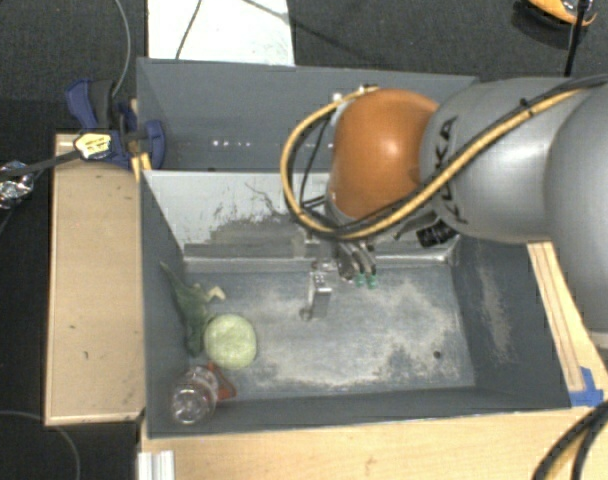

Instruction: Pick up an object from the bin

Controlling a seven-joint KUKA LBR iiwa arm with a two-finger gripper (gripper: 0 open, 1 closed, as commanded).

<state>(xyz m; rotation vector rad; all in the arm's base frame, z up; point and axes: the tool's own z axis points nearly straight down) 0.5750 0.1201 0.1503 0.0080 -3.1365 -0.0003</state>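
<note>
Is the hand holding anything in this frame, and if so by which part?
Nothing visibly held: the hand hangs over bare bin floor, apart from the pale green ball, green leafy piece and clear bottle at the left.

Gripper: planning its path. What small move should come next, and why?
Probably shift toward the pale green round ball: the gripper hangs over bare grey bin floor, while the ball, a dark green leafy thing and a clear plastic bottle lie by the view's left wall.
</note>
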